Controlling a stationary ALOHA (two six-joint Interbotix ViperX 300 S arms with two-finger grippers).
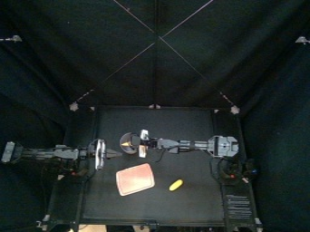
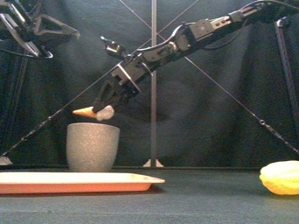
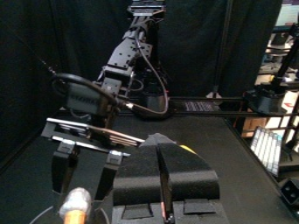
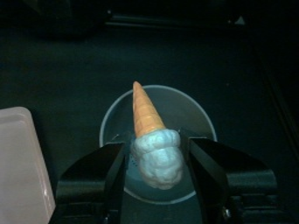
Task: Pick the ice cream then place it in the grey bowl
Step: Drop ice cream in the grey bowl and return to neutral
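Toward the tabletop's back edge, ice cream (image 2: 91,111) is held pinched in R gripper (image 2: 111,103) just above grey bowl (image 2: 93,149); placing step, apparently: jaws prob. to be opened next.

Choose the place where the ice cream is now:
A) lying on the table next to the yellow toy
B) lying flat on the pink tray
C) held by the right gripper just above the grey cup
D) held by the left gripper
C: in the front view the right gripper clamps the ice cream just over the rim of the grey cup, and the right wrist view shows the scoop between its jaws.
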